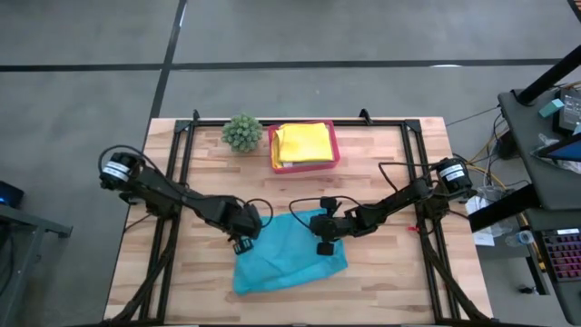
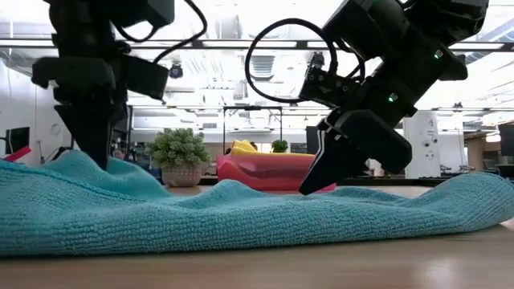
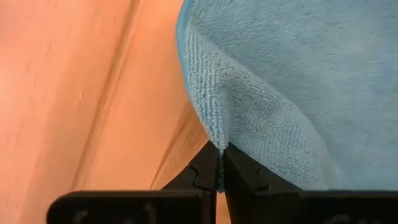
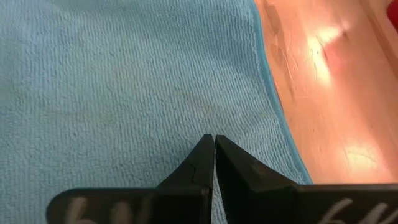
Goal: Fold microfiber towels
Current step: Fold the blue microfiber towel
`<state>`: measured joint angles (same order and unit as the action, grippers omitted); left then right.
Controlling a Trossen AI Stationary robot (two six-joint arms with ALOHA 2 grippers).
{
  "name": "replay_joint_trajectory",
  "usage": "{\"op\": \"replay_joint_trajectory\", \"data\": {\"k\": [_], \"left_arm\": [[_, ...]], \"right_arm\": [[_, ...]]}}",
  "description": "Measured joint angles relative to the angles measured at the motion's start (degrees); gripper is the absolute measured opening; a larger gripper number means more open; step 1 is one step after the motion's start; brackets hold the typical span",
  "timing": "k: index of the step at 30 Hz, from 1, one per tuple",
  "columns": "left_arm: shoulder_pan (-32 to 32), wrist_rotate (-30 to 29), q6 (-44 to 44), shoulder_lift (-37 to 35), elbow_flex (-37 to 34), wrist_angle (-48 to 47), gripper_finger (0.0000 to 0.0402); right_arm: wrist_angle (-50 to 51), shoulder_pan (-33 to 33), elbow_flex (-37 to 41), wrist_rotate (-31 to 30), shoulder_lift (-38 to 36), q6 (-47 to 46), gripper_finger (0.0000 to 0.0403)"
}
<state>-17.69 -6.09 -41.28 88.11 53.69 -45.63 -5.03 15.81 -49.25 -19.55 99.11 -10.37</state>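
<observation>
A teal blue microfiber towel [image 1: 292,259] lies spread and rumpled on the wooden table, near its front edge. My left gripper [image 1: 241,243] points steeply down at the towel's left edge and is shut on it. My right gripper [image 1: 324,245] slants down onto the towel's right part with its fingers shut. Folded yellow towels [image 1: 302,143] lie in a pink tray [image 1: 335,145] at the table's far side. My left gripper [image 3: 219,154] pinches the towel's hemmed left edge [image 3: 214,134] between its two fingers, from above, pointing down. The cloth is drawn up into a small ridge [image 2: 76,159] at the fingers; the rest lies on the table. One layer or several, I cannot tell. My right gripper [image 4: 214,138] sets its shut fingertips on the towel's top face [image 4: 205,121], a little in from its right edge [image 4: 273,99]. It comes slanting down from the table's right [image 2: 309,189]. No cloth shows between the fingers. The towel lies flat there.
A small spiky green plant [image 1: 242,133] stands left of the pink tray at the far edge. Black frame bars [image 1: 172,173] run along both sides of the table. Bare wood [image 1: 300,195] lies between the tray and the teal towel.
</observation>
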Motion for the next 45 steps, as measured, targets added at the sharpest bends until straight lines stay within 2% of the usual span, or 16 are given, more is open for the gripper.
{"op": "replay_joint_trajectory", "data": {"k": [4, 11, 21, 26, 32, 39, 45], "left_arm": [[0.02, -0.04, 0.66, 1.75, 1.1, -1.2, 0.0001], [0.01, -0.43, 3.07, 7.5, 6.06, -9.23, 0.0001], [0.07, -5.48, 1.96, 16.12, 16.47, -21.67, 0.0001], [0.07, -5.66, 1.1, 19.2, 19.73, -21.8, 0.0001], [0.07, -5.86, -4.7, 20.18, 19.98, -21.09, 0.0009], [-0.04, -5.23, -7.86, 19.3, 19.91, -19.94, 0.004], [-0.04, -4.87, -7.89, 19.3, 19.89, -17.88, 0.0083]], "right_arm": [[0.01, 0.02, 0.0, 0.0, 0.0, 0.02, 0.0009], [0.06, 0.02, 0.0, 0.02, 0.0, 0.07, 0.0009], [-0.14, 0.02, 0.0, 0.02, 0.0, 0.48, 0.0009], [-0.03, 0.02, 0.0, 0.02, 0.0, -0.13, 0.0009], [-0.03, 0.02, 0.0, 0.02, 0.0, -0.15, 0.0009], [-0.02, 0.02, 0.0, 0.02, 0.0, -0.15, 0.0009], [-0.03, 0.02, 0.0, 0.02, 0.0, -0.13, 0.0009]]}}
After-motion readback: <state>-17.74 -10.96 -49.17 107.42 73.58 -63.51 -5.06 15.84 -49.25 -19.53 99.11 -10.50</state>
